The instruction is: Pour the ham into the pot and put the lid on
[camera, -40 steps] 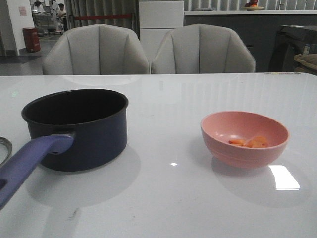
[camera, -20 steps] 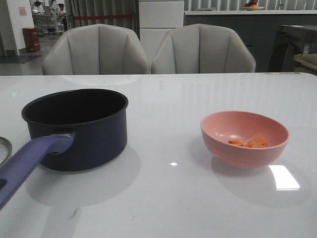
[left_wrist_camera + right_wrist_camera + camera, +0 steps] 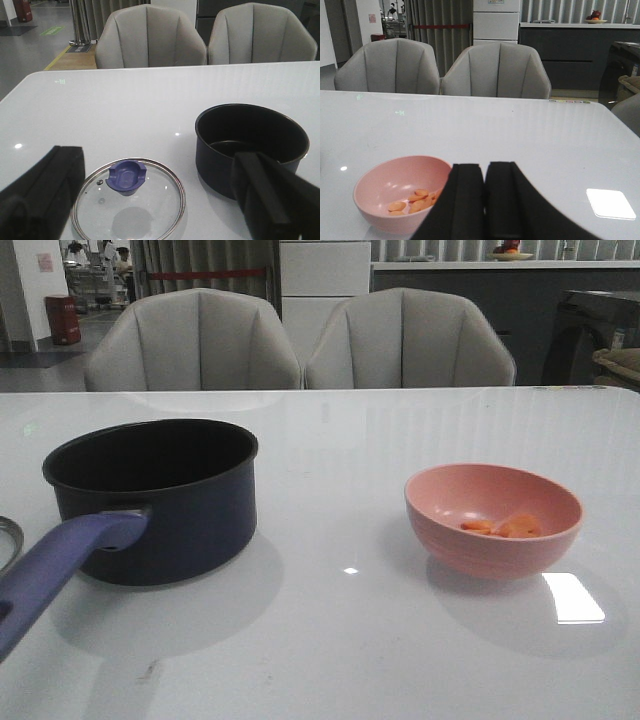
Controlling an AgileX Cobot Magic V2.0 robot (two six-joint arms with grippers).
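White and shiny, the desk (image 3: 340,640) carries everything. The pot (image 3: 155,498) is the landmark, with its handle (image 3: 55,570) pointing toward the robot. The pink bowl (image 3: 493,518) sits well apart to the right of the pot, and the ham (image 3: 503,527) slices lie inside it. The lid (image 3: 128,200) lies flat just left of the pot, knob up. The left gripper (image 3: 155,200) is low over the desk, on the near side of the lid and pot, fingers (image 3: 42,192) spread wide. The right gripper (image 3: 485,200) is near the bowl, fingers (image 3: 465,200) pressed together, holding nothing.

Lid (image 3: 6,538) mostly beyond frame edge
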